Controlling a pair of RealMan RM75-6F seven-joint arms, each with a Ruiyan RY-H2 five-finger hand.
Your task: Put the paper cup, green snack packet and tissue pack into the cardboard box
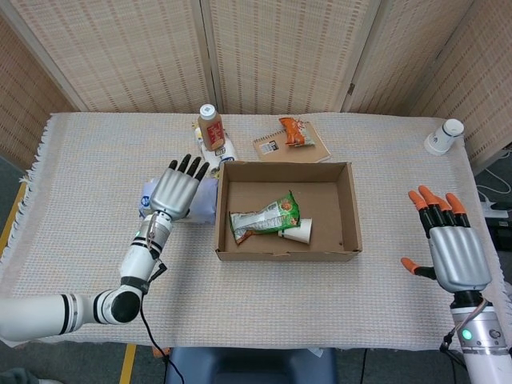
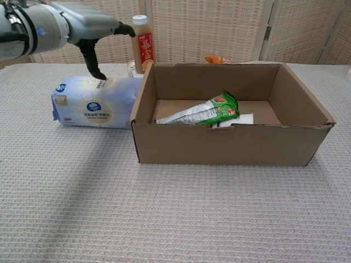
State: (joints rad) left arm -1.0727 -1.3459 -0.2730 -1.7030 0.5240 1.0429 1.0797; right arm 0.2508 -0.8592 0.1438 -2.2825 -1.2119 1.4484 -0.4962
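Above the tissue pack, the left robot hand hovers, fingers spread, holding nothing; at its 3 o'clock, the cardboard box contains the green snack packet and paper cup; right robot hand splayed, empty.

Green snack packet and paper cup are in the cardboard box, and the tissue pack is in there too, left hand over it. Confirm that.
Not quite. The tissue pack is outside the cardboard box, on the table against its left wall, as the head view shows. The rest holds: the green snack packet and paper cup lie in the box, and the left hand is over the tissue pack.
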